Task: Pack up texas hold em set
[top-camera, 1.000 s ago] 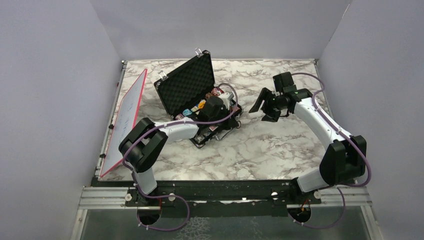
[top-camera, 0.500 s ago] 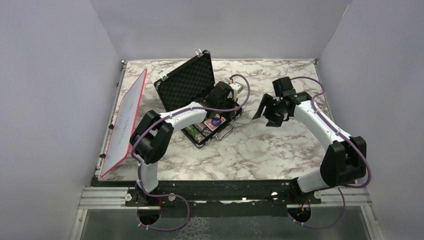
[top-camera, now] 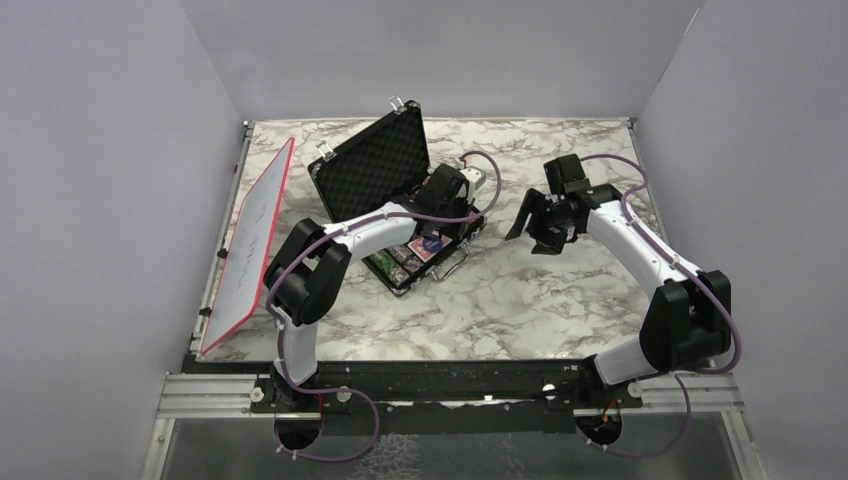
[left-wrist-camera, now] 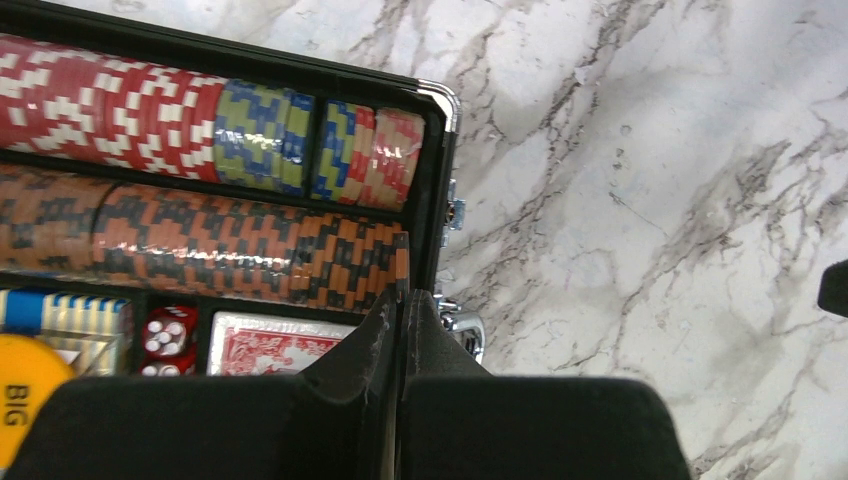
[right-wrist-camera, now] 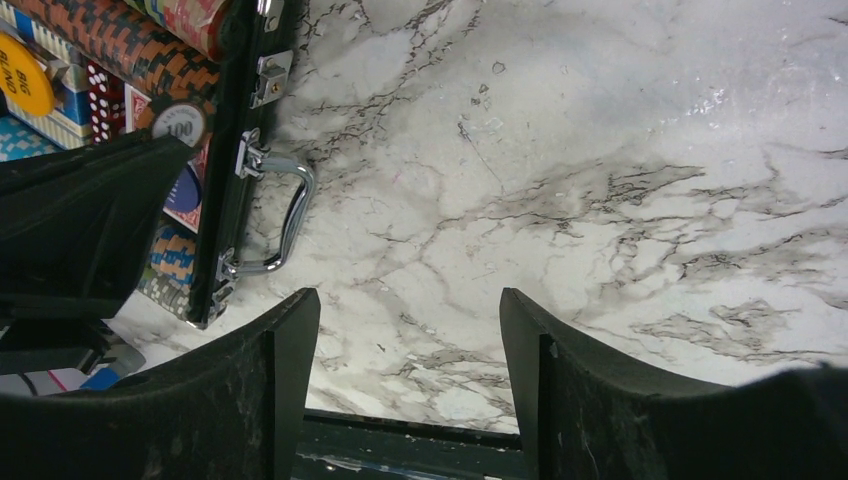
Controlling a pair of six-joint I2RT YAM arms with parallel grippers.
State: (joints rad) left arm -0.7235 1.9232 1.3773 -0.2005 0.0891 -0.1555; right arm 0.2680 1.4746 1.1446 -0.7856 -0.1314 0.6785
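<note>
The black silver-edged briefcase [top-camera: 372, 165] lies open at the table's middle left, with its foam lid upright. In the left wrist view its tray holds red-and-white chips [left-wrist-camera: 110, 100], orange-and-black chips [left-wrist-camera: 220, 245], red-backed cards [left-wrist-camera: 265, 345], red dice [left-wrist-camera: 170, 330] and a yellow disc [left-wrist-camera: 18, 400]. My left gripper [left-wrist-camera: 403, 295] is shut on a chip marked 100, above the tray's right end near the metal handle [right-wrist-camera: 288, 215]. My right gripper [right-wrist-camera: 410, 330] is open and empty over bare marble, to the right of the case [top-camera: 530, 215].
A red-edged white board [top-camera: 250, 245] leans against the left wall. Grey walls close in the table on three sides. A small blue-tipped thing [right-wrist-camera: 100, 378] shows beside the case's near corner. Bare marble lies below my right fingers.
My left gripper has moved from the case's front part to its far right end, baring the cards and chips in front. My right gripper has turned and shifted slightly.
</note>
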